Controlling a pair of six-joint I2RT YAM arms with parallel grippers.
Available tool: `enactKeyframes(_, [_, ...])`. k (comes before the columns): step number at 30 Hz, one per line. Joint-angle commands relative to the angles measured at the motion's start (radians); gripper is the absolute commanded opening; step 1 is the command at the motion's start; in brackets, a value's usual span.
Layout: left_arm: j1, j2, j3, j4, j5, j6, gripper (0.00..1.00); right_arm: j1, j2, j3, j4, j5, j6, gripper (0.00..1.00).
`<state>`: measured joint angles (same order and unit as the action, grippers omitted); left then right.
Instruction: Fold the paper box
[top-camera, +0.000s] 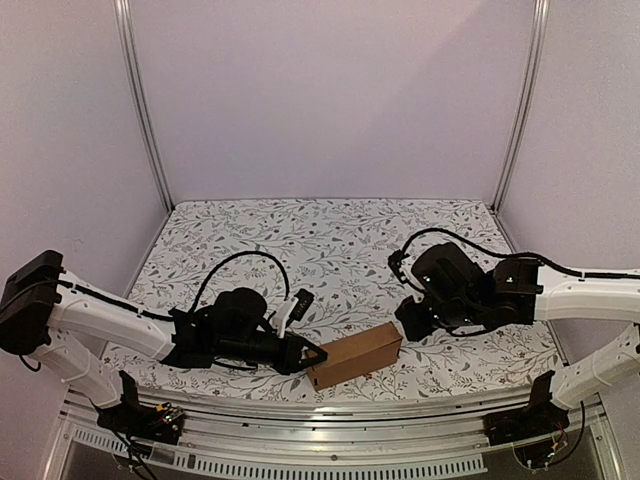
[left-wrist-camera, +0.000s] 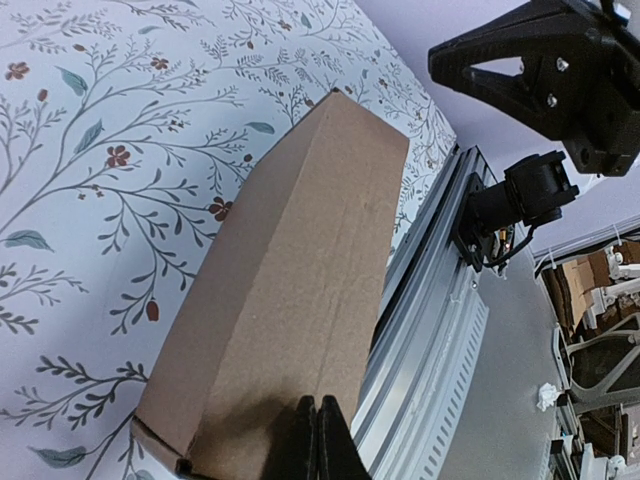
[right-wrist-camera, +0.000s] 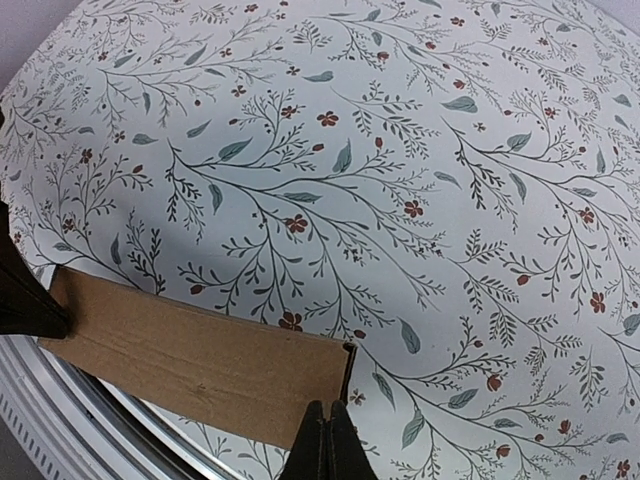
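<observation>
Lower centre of top view, by table (top-camera: 300, 240) front edge, box (top-camera: 355, 358) sits between left gripper (top-camera: 318, 354) and right gripper (top-camera: 404, 320), both jaws closed empty at its ends; likely light, crushable cardboard, best held across long sides.

Paper box (top-camera: 355, 357) on the table (top-camera: 330, 240) by its near edge, between left fingers (top-camera: 312, 352) and right fingers (top-camera: 408, 320).
</observation>
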<state>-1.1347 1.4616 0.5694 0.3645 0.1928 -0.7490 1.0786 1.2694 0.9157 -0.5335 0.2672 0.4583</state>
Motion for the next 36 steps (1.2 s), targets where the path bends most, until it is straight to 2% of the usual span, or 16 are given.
enactKeyframes(1, [0.006,0.035,-0.024,-0.154,0.004,0.011,0.0,-0.014,0.044,-0.029,0.03,-0.027,-0.001,0.0])
enactKeyframes(8, [0.005,0.042,-0.026,-0.154,0.008,0.006,0.0,-0.014,0.104,-0.112,0.098,-0.074,0.046,0.0])
enactKeyframes(18, [0.004,0.041,-0.013,-0.172,0.005,0.012,0.0,-0.014,0.068,-0.114,0.051,-0.061,0.056,0.0])
enactKeyframes(29, [0.006,-0.128,0.088,-0.339,-0.086,0.09,0.0,-0.014,-0.015,-0.011,-0.013,-0.064,-0.024,0.0])
enactKeyframes(36, [0.022,-0.18,0.188,-0.488,-0.177,0.174,0.0,-0.004,-0.073,-0.016,-0.007,-0.192,-0.053,0.0])
